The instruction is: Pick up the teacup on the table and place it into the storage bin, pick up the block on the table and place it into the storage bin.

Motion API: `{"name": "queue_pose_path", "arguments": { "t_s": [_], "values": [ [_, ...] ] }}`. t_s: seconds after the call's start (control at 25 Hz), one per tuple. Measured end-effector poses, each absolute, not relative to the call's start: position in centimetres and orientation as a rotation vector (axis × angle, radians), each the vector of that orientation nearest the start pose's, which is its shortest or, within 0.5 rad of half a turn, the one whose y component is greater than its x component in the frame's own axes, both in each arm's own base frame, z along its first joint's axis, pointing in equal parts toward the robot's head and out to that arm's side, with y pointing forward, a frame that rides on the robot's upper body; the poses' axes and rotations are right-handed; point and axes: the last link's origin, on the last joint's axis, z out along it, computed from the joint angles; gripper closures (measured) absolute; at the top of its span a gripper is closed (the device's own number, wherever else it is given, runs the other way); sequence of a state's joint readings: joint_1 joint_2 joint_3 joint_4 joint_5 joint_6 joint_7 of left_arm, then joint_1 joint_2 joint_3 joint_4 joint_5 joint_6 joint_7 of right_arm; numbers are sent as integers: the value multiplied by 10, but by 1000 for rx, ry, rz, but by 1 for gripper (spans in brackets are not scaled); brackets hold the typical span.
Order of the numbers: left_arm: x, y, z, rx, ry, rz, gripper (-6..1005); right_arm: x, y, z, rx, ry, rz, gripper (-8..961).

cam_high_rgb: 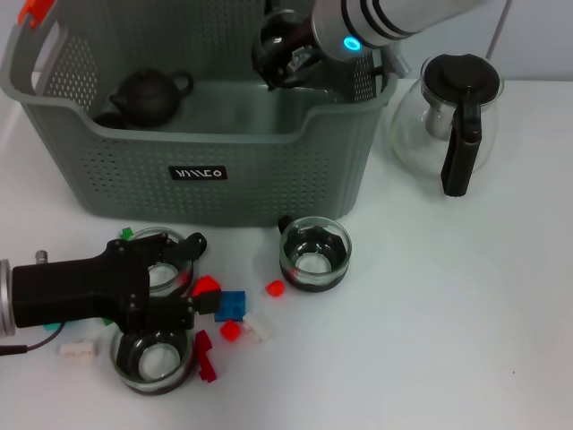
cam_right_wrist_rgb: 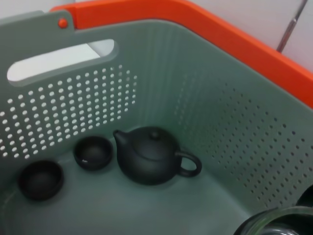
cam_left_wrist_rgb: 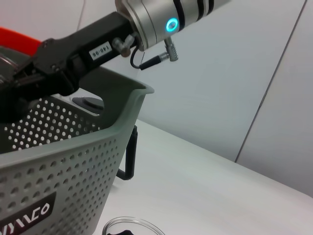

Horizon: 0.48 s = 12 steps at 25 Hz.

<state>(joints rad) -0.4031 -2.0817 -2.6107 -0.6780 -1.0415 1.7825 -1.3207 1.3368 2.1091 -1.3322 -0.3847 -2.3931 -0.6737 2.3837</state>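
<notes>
The grey storage bin (cam_high_rgb: pixel 224 170) stands at the back left, its perforated wall (cam_left_wrist_rgb: pixel 58 161) also close in the left wrist view. My right gripper (cam_high_rgb: pixel 282 49) hangs over the bin's right end, shut on a glass teacup whose rim (cam_right_wrist_rgb: pixel 274 223) shows in the right wrist view. More glass teacups sit on the table: one in the middle (cam_high_rgb: pixel 313 253), one at the front left (cam_high_rgb: pixel 152 358). My left gripper (cam_high_rgb: pixel 190 274) hovers well above the table at the left, open, its fingers above a third teacup (cam_high_rgb: pixel 163 273). A red block (cam_high_rgb: pixel 208 287) and a blue block (cam_high_rgb: pixel 231 305) lie just beyond its fingertips.
Inside the bin are a black teapot (cam_right_wrist_rgb: pixel 149 155) and two small black cups (cam_right_wrist_rgb: pixel 93 152). A glass teapot with a black handle (cam_high_rgb: pixel 450 112) stands right of the bin. Small red, white and green blocks are scattered around the front-left teacups.
</notes>
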Motion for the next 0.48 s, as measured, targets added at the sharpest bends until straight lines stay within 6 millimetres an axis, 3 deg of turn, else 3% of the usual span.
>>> {"name": "queue_pose_path", "arguments": {
  "t_s": [0.48],
  "values": [
    [-296,273,15,-2741,-703,-802,96,47,476,-98,-2530,478,-118,897]
  ]
}}
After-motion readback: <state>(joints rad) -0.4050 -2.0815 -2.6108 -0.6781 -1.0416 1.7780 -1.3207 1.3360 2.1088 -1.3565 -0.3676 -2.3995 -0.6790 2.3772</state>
